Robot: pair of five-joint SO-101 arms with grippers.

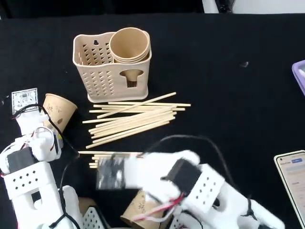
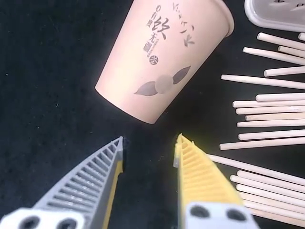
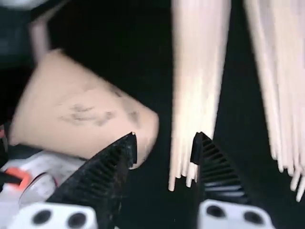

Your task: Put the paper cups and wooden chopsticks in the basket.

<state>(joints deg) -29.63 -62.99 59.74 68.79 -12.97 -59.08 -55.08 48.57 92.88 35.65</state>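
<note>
A beige slotted basket (image 1: 102, 74) stands at the back left with stacked paper cups (image 1: 129, 44) in one end. Another paper cup (image 1: 59, 110) (image 2: 164, 52) lies on its side just ahead of my open left gripper (image 2: 150, 143), apart from its fingers. Wooden chopsticks (image 1: 136, 117) (image 2: 271, 119) are spread in front of the basket. A small bundle of chopsticks (image 1: 109, 155) (image 3: 198, 95) lies on the table below my open right gripper (image 3: 164, 140) (image 1: 109, 171). A third cup (image 1: 140, 209) (image 3: 81, 119) lies under the right arm.
The table is covered with a black cloth (image 1: 228, 86). A phone (image 1: 291, 179) lies at the right edge and a purple object (image 1: 299, 74) pokes in farther back. The left arm (image 1: 31, 162) stands at the front left.
</note>
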